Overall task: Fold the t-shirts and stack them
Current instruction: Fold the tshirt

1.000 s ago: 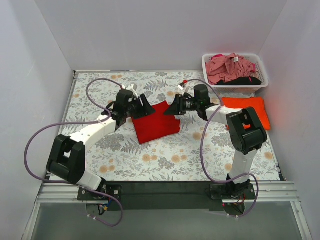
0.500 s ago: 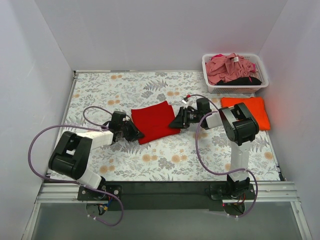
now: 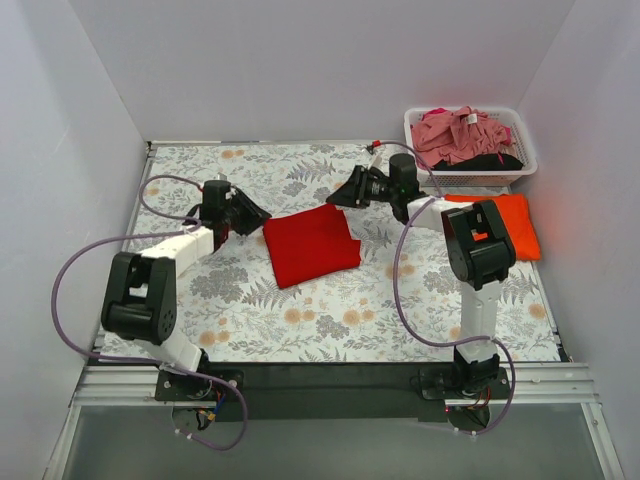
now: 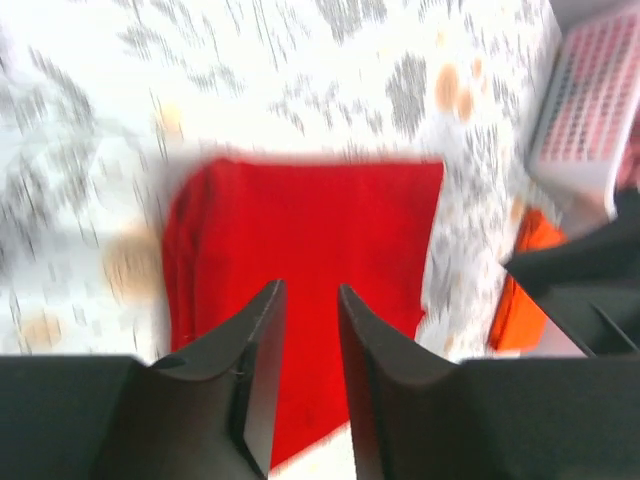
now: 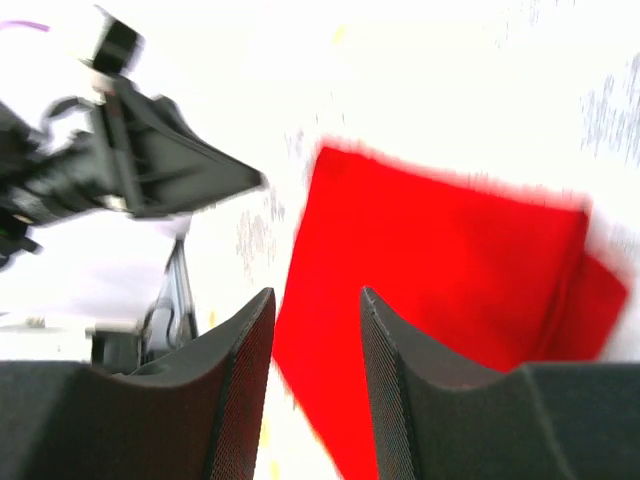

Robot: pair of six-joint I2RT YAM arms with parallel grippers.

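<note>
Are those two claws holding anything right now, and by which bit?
Nothing is held. The left gripper and right gripper are both empty, jaws apart, near the folded red t-shirt.

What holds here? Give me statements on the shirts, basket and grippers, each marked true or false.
1. The red t-shirt lies folded on the table cloth. True.
2. The left gripper holds the red t-shirt. False: it is open and empty, like the right gripper.
3. The orange t-shirt is in the basket. False: it lies on the table cloth beside it.
4. The basket holds a pink t-shirt. True.
</note>
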